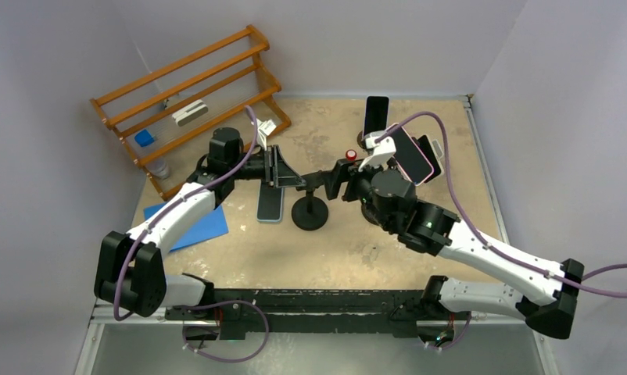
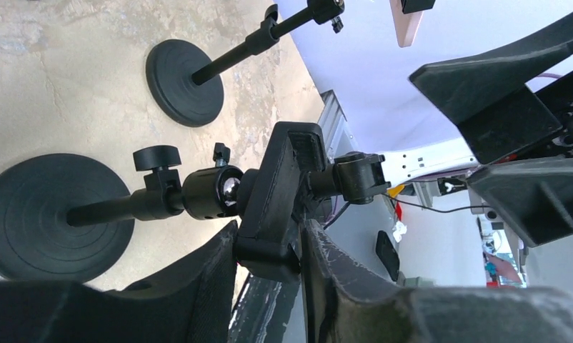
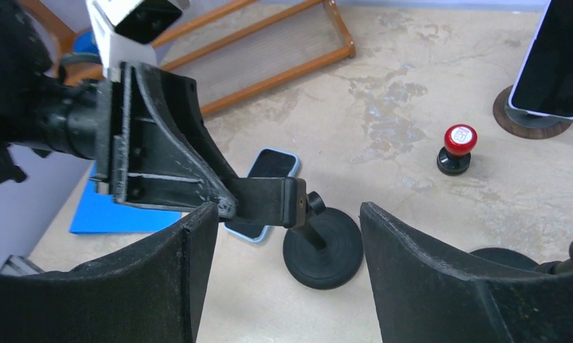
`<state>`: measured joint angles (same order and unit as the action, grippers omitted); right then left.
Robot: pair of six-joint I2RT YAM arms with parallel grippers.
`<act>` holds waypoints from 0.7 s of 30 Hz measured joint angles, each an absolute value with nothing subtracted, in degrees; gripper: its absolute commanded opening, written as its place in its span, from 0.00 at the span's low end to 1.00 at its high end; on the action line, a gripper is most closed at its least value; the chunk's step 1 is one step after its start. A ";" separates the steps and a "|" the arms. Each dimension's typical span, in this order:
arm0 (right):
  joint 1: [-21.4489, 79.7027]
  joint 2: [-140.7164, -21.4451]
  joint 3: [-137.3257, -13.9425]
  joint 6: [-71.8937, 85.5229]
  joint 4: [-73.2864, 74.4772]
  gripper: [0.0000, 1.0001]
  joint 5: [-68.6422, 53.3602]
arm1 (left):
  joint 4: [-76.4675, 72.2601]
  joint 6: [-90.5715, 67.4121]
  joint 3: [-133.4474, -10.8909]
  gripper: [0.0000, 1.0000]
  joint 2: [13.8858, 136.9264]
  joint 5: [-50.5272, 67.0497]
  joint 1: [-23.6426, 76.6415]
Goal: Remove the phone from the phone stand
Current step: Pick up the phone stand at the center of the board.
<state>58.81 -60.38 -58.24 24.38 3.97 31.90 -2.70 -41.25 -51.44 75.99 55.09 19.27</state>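
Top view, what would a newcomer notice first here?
In the middle, the left gripper clamps the black stand, and the right gripper hangs open facing it. A phone lies flat beside the stand's base. A wooden rack sits in the far left corner.

Bright, even overhead light — soft shadows, sharp top view, near jaws blurred in wrist views.

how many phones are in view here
4: a flat phone left of the black stand, an upright phone at the back, a pink-edged phone right of it, a dark phone partly behind that. More may hide behind that.
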 measured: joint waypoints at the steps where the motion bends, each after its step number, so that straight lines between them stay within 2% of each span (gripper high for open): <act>1: 58.81 -59.29 -58.11 24.36 3.77 0.75 31.77 | -2.76 -41.36 -51.44 0.23 76.09 55.22 19.27; 7: 58.81 -55.72 -57.63 23.97 2.70 0.74 31.22 | -3.29 -42.48 -51.44 0.00 76.40 56.12 19.27; 21: 58.81 -52.10 -56.62 22.87 0.34 0.74 30.30 | -9.91 -49.87 -52.03 0.00 77.49 56.62 19.27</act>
